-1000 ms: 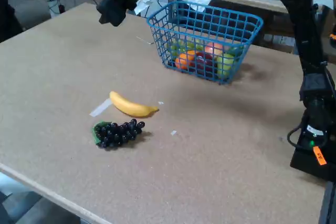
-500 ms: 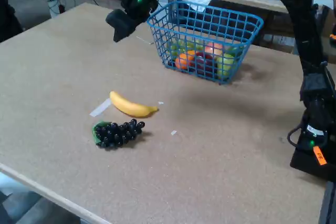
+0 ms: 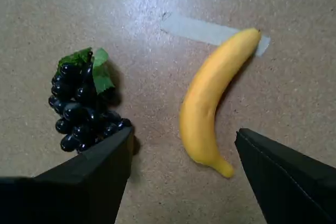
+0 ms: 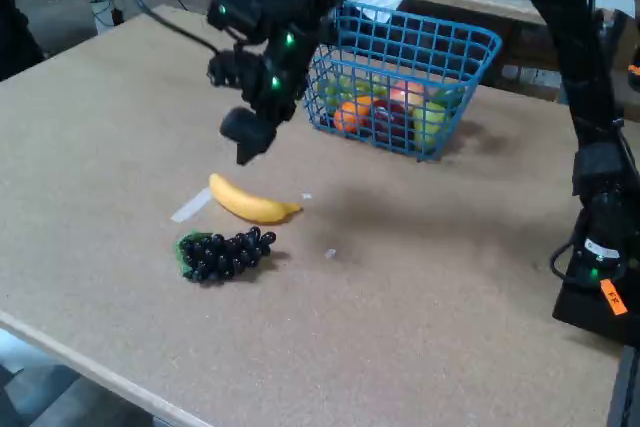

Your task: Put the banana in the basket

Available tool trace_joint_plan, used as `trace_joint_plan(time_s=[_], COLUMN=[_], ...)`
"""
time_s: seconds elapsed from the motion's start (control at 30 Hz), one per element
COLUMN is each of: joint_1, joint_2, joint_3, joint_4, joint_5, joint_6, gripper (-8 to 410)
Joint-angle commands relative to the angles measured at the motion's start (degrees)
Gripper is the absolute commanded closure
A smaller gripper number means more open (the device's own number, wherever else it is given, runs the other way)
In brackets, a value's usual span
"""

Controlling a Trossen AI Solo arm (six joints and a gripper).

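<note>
1. One banana (image 4: 252, 203) lies flat on the table (image 4: 120, 107), untouched by the robot; in the wrist view it (image 3: 212, 99) curves between the two dark fingers, with its upper tip resting over a strip of pale tape (image 3: 202, 30).
2. Nothing of the task is done so far, to judge from how things lie: the banana is not lifted and not in the basket (image 4: 392, 77).
3. Just beside the banana sits a bunch of dark grapes (image 4: 224, 253); in the wrist view the grapes (image 3: 81, 103) lie to its left, close to the left finger.
4. Spread wide and holding nothing, the gripper (image 4: 246, 137) hovers above the banana, with clear air between in the fixed view; the wrist view shows its fingers (image 3: 89, 182) set either side of the fruit's lower end.
5. Well apart from the banana, toward the far side of the table, the blue wire basket already holds several fruits (image 4: 385, 112).
6. What is left, as I judge it: descend, close on the banana without catching the grapes, lift, carry it across to the basket and release it there.
</note>
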Motion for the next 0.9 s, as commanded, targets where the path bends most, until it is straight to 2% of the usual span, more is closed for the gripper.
trace_joint_plan(time_s=[0.0, 0.2, 0.87], joint_1=[0.1, 0.1, -1.2], joint_2=[0.0, 0.0, 1.1], joint_3=[-3.4, -6.2, -6.3], joint_4=[4.0, 8.9, 11.3], joint_5=[-0.3, -0.2, -0.1], joint_6=[0.4, 0.9, 4.5], gripper=[133, 133, 131])
